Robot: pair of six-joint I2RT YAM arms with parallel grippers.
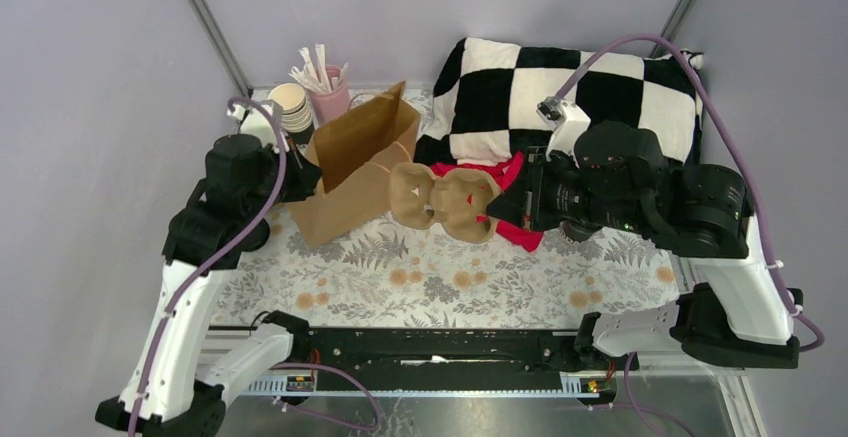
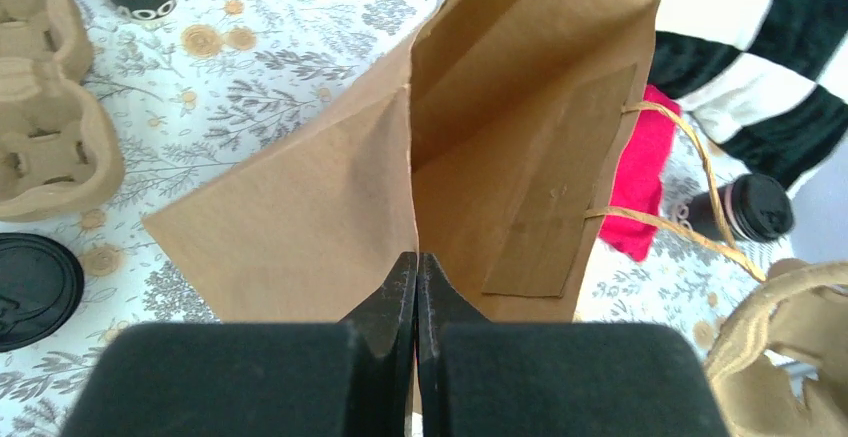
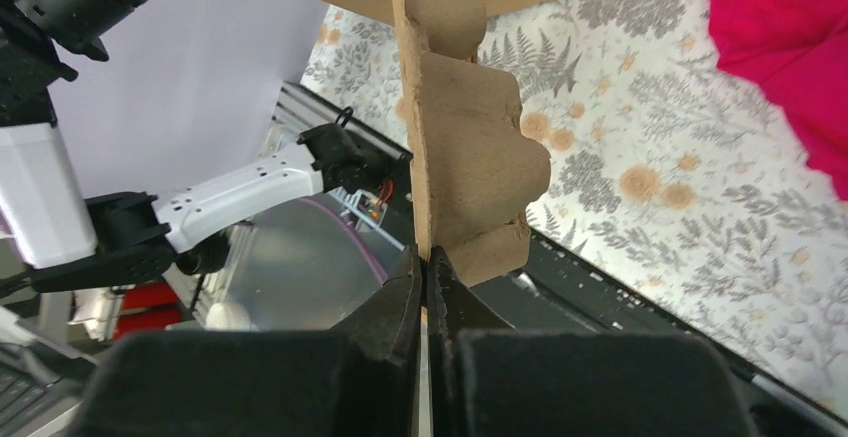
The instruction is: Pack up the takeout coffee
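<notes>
The left gripper [image 2: 417, 269] is pressed together on the rim of the brown paper bag [image 2: 520, 107]; the takeout coffee [image 2: 747, 207] stands upright past the bag, beside the red cloth [image 2: 640, 172], apart from both grippers; the right gripper [image 3: 425, 262] pinches the cardboard cup carrier [image 3: 470, 147].

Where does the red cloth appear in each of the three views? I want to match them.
Top external: red cloth just right of the carrier, in front of the pillow.
Left wrist: right of the bag, at mid height.
Right wrist: top right corner.
Shared landmark: the flowered tablecloth under it.
</notes>
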